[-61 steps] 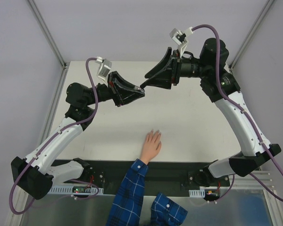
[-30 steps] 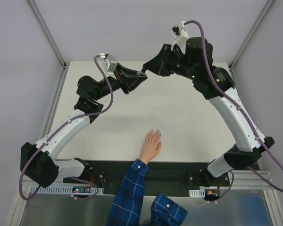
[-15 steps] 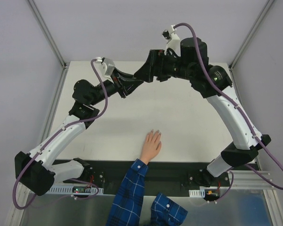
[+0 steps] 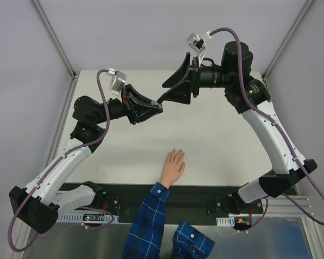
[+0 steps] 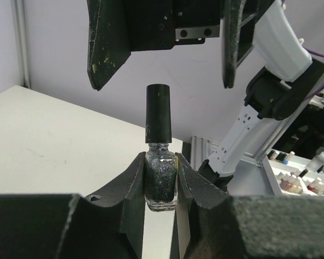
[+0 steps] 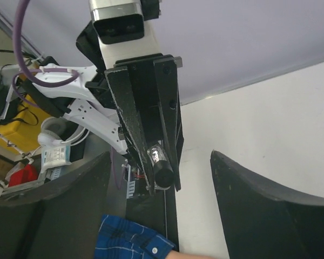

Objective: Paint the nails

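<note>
**Two robot arms meet over a polish bottle, a hand waiting on the table**

Seen from above, a white table [image 4: 221,140] holds a person's hand [image 4: 173,166], lying flat, palm down, at the near edge and about midway across. The fingers point to the far side. The nails [image 4: 176,152] are at the fingertips, too small to make out. A blue plaid sleeve [image 4: 148,216] covers the forearm.

Both arms are raised above the far half of the table, well apart from the hand, with their claws facing each other.

The left claw [image 5: 161,186] is clamped on a small glass bottle [image 5: 161,181] of dark, glittery polish. It holds the bottle tipped over by the body, and the tall black cap [image 5: 158,113] sticks out free toward the right claw.

The right claw [image 4: 163,93] is spread wide and holds nothing. In the left wrist view its two fingertips stand one on each side of the cap's top, with clear space between them and the cap.
</note>
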`<state>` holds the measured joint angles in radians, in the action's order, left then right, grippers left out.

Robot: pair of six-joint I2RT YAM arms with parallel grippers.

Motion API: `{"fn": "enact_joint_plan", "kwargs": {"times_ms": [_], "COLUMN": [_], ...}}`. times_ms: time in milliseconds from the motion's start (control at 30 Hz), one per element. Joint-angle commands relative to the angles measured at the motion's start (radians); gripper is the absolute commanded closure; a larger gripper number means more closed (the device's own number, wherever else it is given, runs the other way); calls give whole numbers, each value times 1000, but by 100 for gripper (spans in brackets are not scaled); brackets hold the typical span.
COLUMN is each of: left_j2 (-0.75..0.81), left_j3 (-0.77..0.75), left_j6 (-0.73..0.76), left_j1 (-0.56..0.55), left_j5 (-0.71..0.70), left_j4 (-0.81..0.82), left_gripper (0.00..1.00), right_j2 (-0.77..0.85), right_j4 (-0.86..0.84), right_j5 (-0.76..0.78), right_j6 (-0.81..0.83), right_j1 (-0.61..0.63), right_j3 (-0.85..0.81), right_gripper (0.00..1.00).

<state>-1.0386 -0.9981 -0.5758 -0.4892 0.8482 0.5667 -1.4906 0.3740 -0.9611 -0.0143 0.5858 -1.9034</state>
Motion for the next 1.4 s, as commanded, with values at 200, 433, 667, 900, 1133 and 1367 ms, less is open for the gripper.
{"fn": "enact_joint_plan", "kwargs": {"times_ms": [200, 433, 667, 900, 1133, 1367], "left_j2": [5, -1, -14, -40, -242, -241], "left_j3": [-5, -13, -25, -71, -170, -140], "left_j6": [-160, -188, -179, 114, 470, 375], "left_j1": [11, 11, 11, 1, -31, -31], "left_j5": [80, 80, 58, -228, -465, -442], "left_j4": [185, 234, 257, 154, 113, 153], "left_gripper": [100, 100, 100, 100, 100, 100], "right_j2": [3, 7, 1, 36, -149, -169], "right_j4": [-195, -265, -348, -243, 466, 432], "right_j5": [-133, -136, -145, 95, 971, 1029], "right_j6": [-64, -118, -202, -269, -404, -345], "right_j1": [-3, 8, 46, 80, 215, 233], "right_j3": [64, 106, 135, 202, -279, -356], "right_gripper": [38, 52, 85, 100, 100, 97]}}
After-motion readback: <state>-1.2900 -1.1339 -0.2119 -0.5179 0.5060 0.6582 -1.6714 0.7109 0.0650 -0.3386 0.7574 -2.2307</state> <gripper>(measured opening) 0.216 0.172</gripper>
